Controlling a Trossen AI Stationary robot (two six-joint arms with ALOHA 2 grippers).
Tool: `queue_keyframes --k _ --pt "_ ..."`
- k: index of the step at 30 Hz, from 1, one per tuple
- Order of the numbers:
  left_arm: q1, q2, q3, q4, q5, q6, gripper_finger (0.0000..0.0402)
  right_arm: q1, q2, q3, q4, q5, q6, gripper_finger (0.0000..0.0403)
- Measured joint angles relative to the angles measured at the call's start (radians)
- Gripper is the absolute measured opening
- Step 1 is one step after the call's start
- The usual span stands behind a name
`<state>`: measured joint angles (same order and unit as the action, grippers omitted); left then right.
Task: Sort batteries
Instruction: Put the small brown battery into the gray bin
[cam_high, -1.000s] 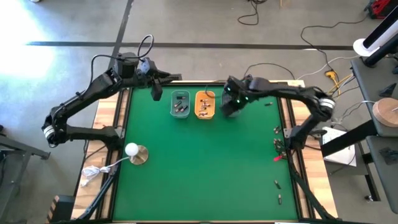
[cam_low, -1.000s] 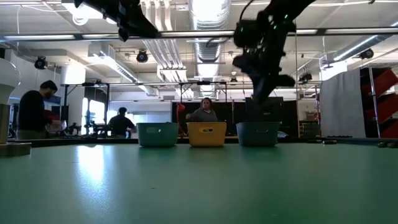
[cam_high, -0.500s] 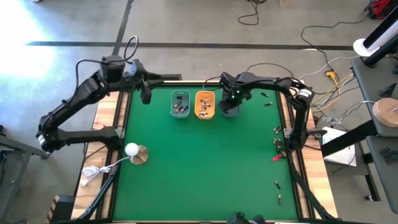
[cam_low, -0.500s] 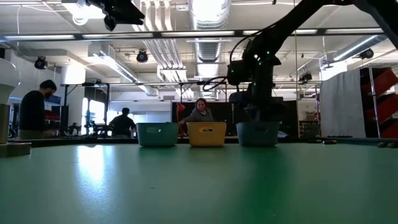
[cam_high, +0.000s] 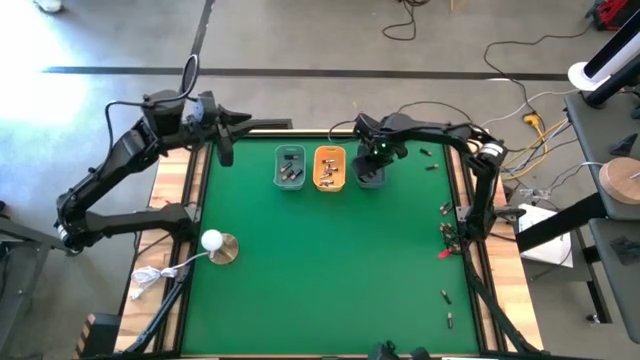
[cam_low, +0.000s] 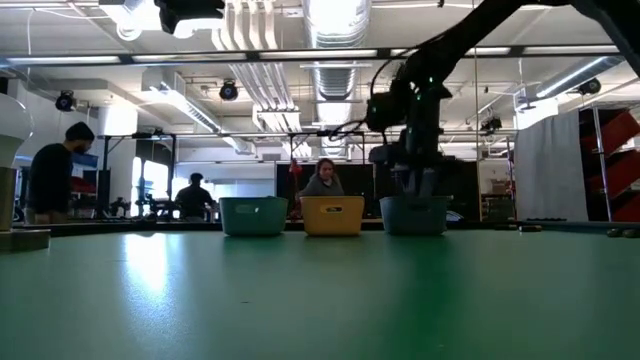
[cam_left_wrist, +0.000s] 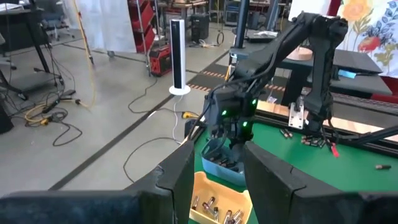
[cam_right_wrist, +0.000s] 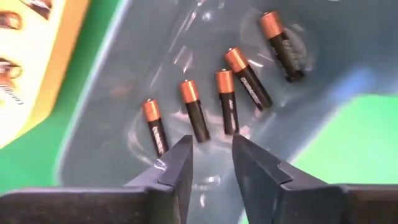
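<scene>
Three small trays stand in a row near the table's far edge: a grey one (cam_high: 290, 167), an orange one (cam_high: 330, 168) and a blue-grey one (cam_right_wrist: 112, 87). Several copper-topped batteries (cam_right_wrist: 227, 109) lie on the blue-grey tray's floor. My right gripper (cam_right_wrist: 211, 146) is open and empty, pointing down just above them; it also shows in the high view (cam_high: 371, 172). More batteries lie in the grey and orange trays. My left gripper (cam_high: 226, 150) is open and empty, raised above the table's far left corner.
Loose batteries (cam_high: 447, 308) lie near the table's right edge, with more (cam_high: 430, 155) at the far right. Red and black clips with wires (cam_high: 446, 238) lie at the right edge. A white ball on a round base (cam_high: 215, 243) stands at the left. People show in the room behind.
My right gripper has come down over the blue-grey tray while opening. My left gripper has gone toward the table's left edge, staying high above the table.
</scene>
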<state>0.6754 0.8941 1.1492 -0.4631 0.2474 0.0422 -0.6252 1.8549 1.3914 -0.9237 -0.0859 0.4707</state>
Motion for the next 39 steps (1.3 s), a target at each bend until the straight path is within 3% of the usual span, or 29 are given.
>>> queue_keyframes --k 5,10,14,18,23,27,31,39 --pt "0.000 -0.024 0.000 -0.009 -0.001 0.000 0.0117 0.078 -0.145 0.043 -0.124 0.067 0.012 0.0129" --pt "0.000 -0.032 0.000 0.007 -0.002 0.000 0.0117 0.239 -0.357 0.004 -0.245 0.106 0.100 0.0147" --pt "0.000 -0.013 -0.001 0.054 -0.001 -0.003 0.0117 0.434 -0.512 -0.117 -0.252 0.112 0.426 0.0152" --pt "-0.006 0.020 -0.001 0.119 0.006 -0.007 0.0117 0.718 -0.583 -0.294 -0.204 0.084 0.820 0.0144" --pt "-0.008 0.090 -0.001 0.169 0.008 0.020 0.0117 1.090 -0.574 -0.516 -0.043 -0.136 1.260 0.0141" --pt "-0.007 0.153 -0.002 0.200 0.029 0.036 0.0117 1.304 -0.554 -0.616 0.133 -0.280 1.522 0.0151" --pt "-0.007 0.204 -0.002 0.255 0.102 0.023 0.0117 1.398 -0.543 -0.654 0.155 -0.308 1.638 0.0157" --pt "-0.007 0.221 -0.002 0.307 0.145 -0.006 0.0117 1.398 -0.550 -0.781 0.254 -0.318 1.626 0.0138"
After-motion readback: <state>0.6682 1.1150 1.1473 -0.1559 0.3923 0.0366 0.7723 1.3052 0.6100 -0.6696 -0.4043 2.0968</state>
